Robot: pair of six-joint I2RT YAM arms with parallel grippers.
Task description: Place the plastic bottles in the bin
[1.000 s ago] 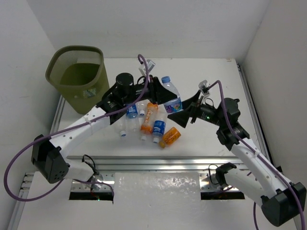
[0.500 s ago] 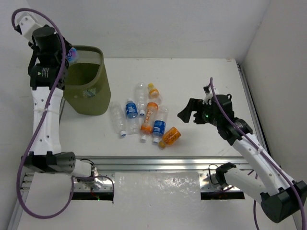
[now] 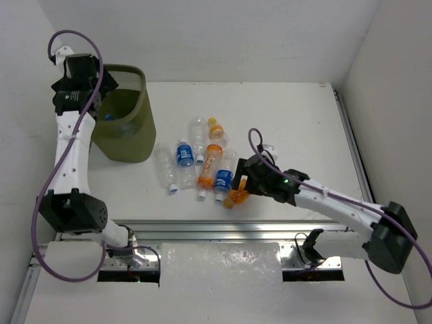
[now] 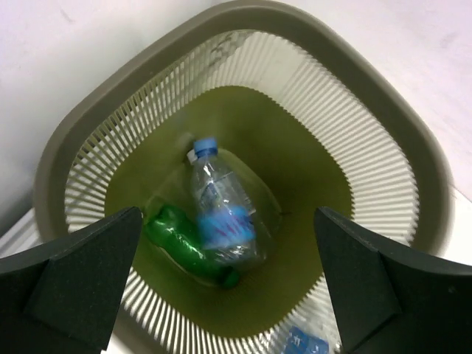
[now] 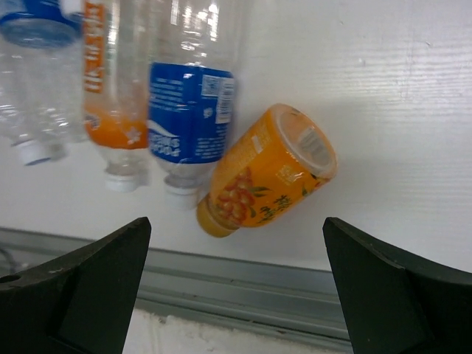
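The olive bin [image 3: 132, 138] stands at the table's far left. My left gripper [image 3: 100, 94] hangs open over its mouth with nothing between the fingers. In the left wrist view, the left gripper [image 4: 236, 295] frames the bin's ribbed rim [image 4: 335, 48]; a clear blue-labelled bottle [image 4: 221, 214] and a green bottle [image 4: 184, 247] lie on the bin's bottom. Several plastic bottles [image 3: 202, 158] lie clustered mid-table. My right gripper [image 3: 241, 185] is open, low over a squat orange bottle [image 3: 238, 195]. In the right wrist view that orange bottle [image 5: 269, 173] lies just ahead of the right gripper [image 5: 236, 295], beside a blue-labelled bottle [image 5: 188, 110].
An aluminium rail [image 3: 202, 229] runs along the table's near edge, close in front of the orange bottle, and shows as a grey rail [image 5: 243, 276] between the right fingers. White walls close in the left, back and right sides.
My left arm swung from the bottle cluster to above the bin, opened, and the blue-labelled bottle now lies in the bin. My right arm moved down to the squat orange bottle.
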